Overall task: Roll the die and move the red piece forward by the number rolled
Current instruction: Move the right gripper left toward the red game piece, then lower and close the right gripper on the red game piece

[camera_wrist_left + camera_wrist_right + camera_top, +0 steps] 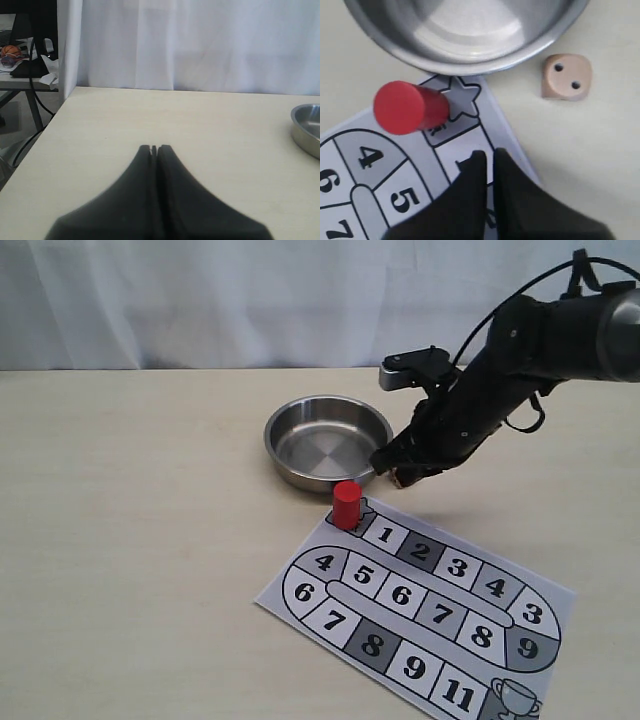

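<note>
While die lies on desk beside steel bowl | right gripper narrow, empty, bowl's 4 o'clock | likely widen, straddle red piece squarely, clear of rim.

Table: bowl, board sheet, die

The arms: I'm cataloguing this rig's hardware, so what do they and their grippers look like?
The black right arm has thick jointed links, loose black cables looping above it and a grey-capped wrist block. The left gripper and right gripper both have matte black, wedge-shaped fingers; no markings are visible.
</note>
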